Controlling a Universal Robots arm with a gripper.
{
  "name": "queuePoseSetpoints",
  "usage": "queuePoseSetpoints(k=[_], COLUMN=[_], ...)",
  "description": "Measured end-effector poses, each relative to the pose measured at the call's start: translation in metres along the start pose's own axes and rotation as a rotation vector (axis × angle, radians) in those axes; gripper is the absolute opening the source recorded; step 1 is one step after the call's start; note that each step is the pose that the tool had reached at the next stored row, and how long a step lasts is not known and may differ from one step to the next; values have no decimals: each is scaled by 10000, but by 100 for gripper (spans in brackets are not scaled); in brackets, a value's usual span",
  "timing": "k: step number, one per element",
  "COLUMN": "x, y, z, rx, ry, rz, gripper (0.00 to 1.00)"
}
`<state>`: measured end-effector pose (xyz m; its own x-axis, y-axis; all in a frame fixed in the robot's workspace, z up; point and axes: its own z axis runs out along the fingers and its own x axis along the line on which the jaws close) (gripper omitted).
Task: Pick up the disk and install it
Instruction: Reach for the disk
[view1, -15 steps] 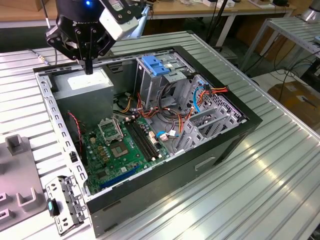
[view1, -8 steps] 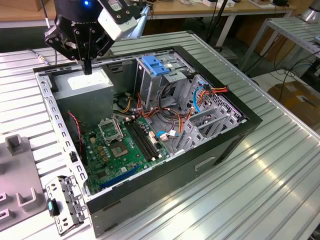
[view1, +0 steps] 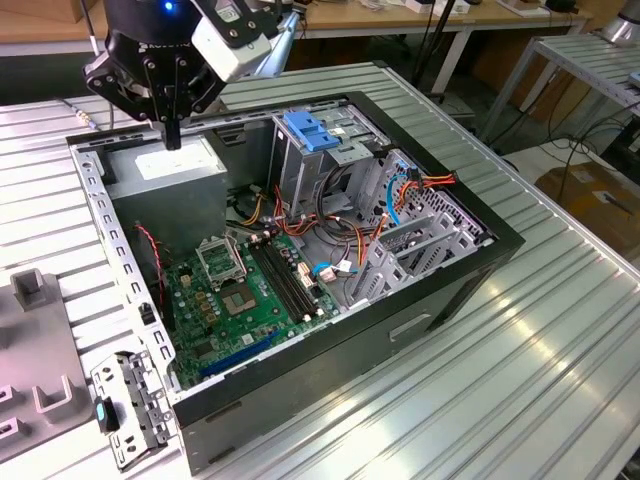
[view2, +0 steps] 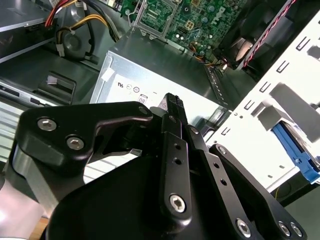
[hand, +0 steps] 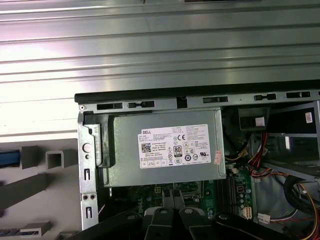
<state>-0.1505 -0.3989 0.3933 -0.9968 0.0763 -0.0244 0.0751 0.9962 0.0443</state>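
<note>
My gripper (view1: 172, 138) hangs over the far left corner of the open computer case (view1: 430, 300), just above the grey power-supply box (view1: 170, 165). Its black fingers (view2: 173, 102) stand together with nothing between them. In the first wrist view the power-supply box (hand: 165, 147) with its white sticker lies straight below the gripper's links (hand: 175, 220). A blue plastic strip (hand: 9, 157) sits in the grey fixture outside the case and looks like the disk's side rail. The same blue strip (view2: 296, 150) shows past the case's frame. The disk's body is hidden.
Inside the case are the green motherboard (view1: 250, 290), bundles of coloured cables (view1: 350, 240) and the metal drive cage with a blue latch (view1: 315, 130) on top. A grey fixture (view1: 35, 330) and a loose metal bracket (view1: 130, 405) lie on the ribbed table on the exterior view's left.
</note>
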Motion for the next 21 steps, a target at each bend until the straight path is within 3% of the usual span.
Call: queuePoseSetpoints(k=[21], x=[84], y=[-6], z=[-2], rx=[-1], ry=[0], rz=[-1], gripper=[11])
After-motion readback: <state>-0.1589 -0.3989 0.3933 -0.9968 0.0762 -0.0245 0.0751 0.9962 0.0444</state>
